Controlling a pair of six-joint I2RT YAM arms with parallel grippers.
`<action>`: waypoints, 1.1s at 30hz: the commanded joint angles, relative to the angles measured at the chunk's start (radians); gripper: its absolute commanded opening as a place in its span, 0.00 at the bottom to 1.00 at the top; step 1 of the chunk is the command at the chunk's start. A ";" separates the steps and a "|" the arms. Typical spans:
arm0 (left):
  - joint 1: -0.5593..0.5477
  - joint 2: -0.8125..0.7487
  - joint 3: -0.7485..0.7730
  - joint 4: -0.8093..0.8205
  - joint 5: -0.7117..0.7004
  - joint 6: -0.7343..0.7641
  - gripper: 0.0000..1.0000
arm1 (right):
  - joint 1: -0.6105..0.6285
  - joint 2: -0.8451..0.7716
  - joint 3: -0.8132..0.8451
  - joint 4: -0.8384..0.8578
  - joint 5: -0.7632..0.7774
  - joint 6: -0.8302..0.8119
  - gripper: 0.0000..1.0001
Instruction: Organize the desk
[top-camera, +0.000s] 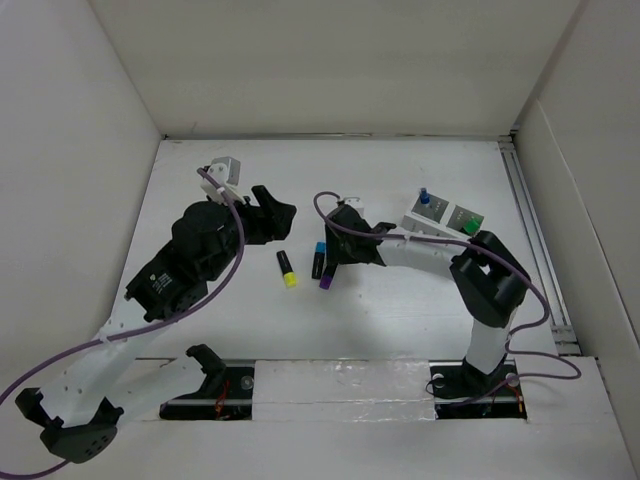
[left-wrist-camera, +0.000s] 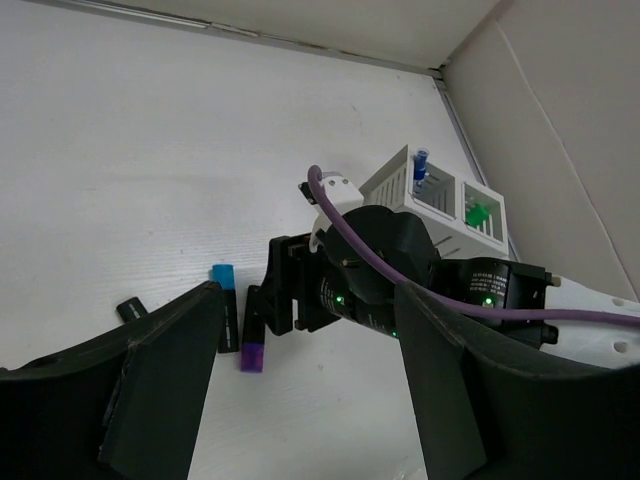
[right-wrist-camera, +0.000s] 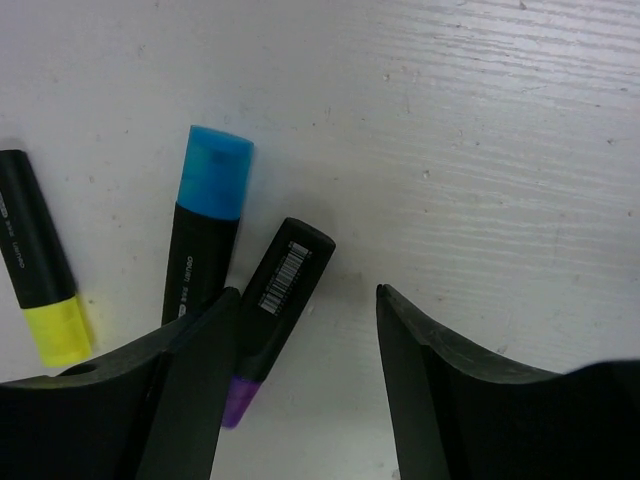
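Three black highlighters lie side by side on the white desk (top-camera: 400, 310): yellow-capped (top-camera: 287, 270), blue-capped (top-camera: 319, 257) and purple-capped (top-camera: 327, 277). My right gripper (top-camera: 338, 260) is open and low over the purple one. In the right wrist view the purple highlighter (right-wrist-camera: 277, 305) lies between the jaws (right-wrist-camera: 307, 292), against the left finger (right-wrist-camera: 190, 390), with the blue (right-wrist-camera: 205, 235) and yellow (right-wrist-camera: 42, 275) highlighters to its left. My left gripper (top-camera: 278, 220) is open and empty, raised to the left of the highlighters. Its wrist view (left-wrist-camera: 310, 400) shows the right gripper (left-wrist-camera: 350, 285).
A small white compartmented holder (top-camera: 442, 215) stands at the back right, with a blue-tipped marker (top-camera: 423, 197) and a green one (top-camera: 469, 227) in it. It also shows in the left wrist view (left-wrist-camera: 440, 200). White panel walls enclose the desk. A rail (top-camera: 535, 235) runs along the right side.
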 joint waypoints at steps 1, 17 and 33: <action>0.003 -0.023 -0.010 -0.009 -0.031 0.000 0.65 | 0.013 0.032 0.073 -0.018 0.025 0.051 0.60; 0.003 -0.043 -0.015 -0.001 -0.051 0.049 0.67 | 0.013 0.119 0.099 -0.083 0.100 0.144 0.41; 0.003 -0.040 -0.019 0.016 -0.077 0.026 0.67 | 0.023 0.030 0.032 -0.149 0.038 0.169 0.39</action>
